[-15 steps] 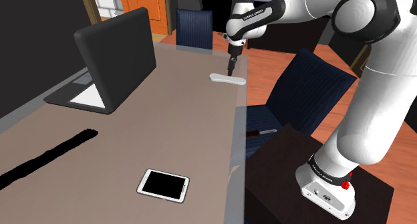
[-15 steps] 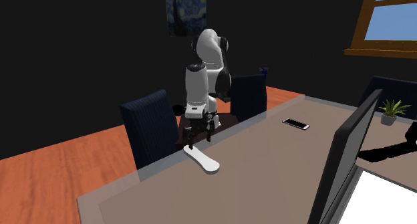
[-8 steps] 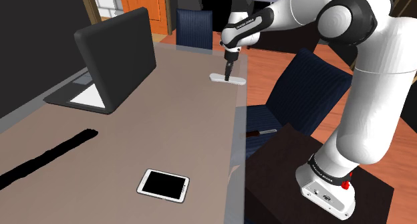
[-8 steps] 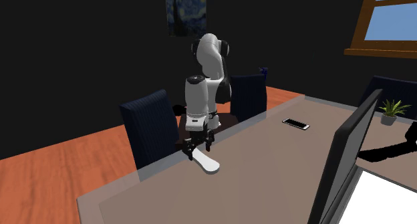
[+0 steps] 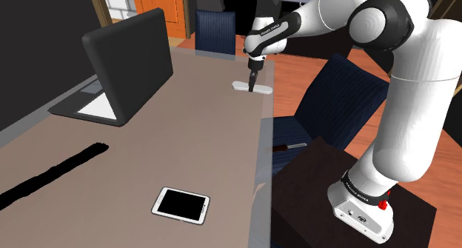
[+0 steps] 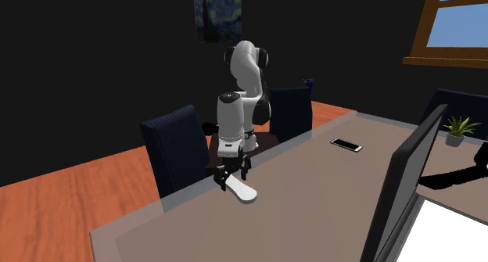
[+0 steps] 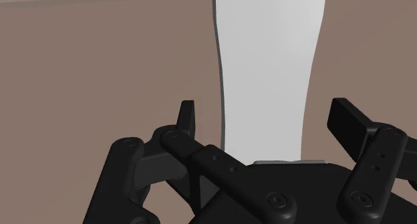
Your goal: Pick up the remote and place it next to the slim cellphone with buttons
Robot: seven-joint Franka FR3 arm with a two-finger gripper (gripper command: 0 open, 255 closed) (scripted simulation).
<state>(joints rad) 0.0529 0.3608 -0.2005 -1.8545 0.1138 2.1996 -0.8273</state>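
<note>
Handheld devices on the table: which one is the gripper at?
The plain white remote: the open gripper straddles it without clasping it. The other device, the phone with the black screen, lies well apart from the gripper.

Remote (image 5: 250, 86) lying on bench (image 5: 185, 135), near edge at shoulder view's right, far end. My fingers (image 7: 349, 121) standing either side of it, not touching. Laptop (image 5: 126, 61) sitting on bench at shoulder view's left, well apart from Remote. Phone (image 5: 181, 204) lying at near end, well apart from both. Chair (image 5: 340, 98) standing between bench edge and stand (image 5: 307, 183). Second chair (image 5: 215, 24) standing behind bench's far end.
</note>
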